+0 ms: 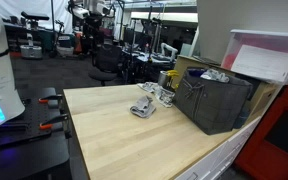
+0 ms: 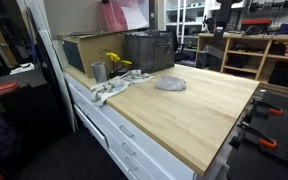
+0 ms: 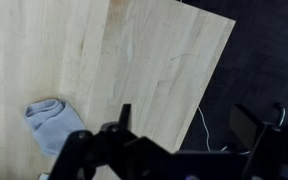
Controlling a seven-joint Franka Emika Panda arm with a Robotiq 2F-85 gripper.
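In the wrist view my gripper (image 3: 189, 125) is open, its two dark fingers (image 3: 124, 115) spread wide with nothing between them. It hangs high over the edge of the light wooden table (image 3: 134, 50), where the wood meets the dark floor. A crumpled grey cloth (image 3: 49, 122) lies on the wood well to one side of the fingers, apart from them. The same grey cloth (image 1: 144, 108) (image 2: 170, 84) shows in both exterior views, near the middle of the tabletop. The gripper itself appears in both exterior views.
A dark crate (image 1: 214, 100) (image 2: 149, 50) stands at the table's back. Beside it are a metal cup (image 2: 99, 72), yellow objects (image 2: 116, 63), a white rag (image 2: 109, 90) and a cardboard box (image 2: 84, 50). A thin white cable (image 3: 199, 125) lies on the floor.
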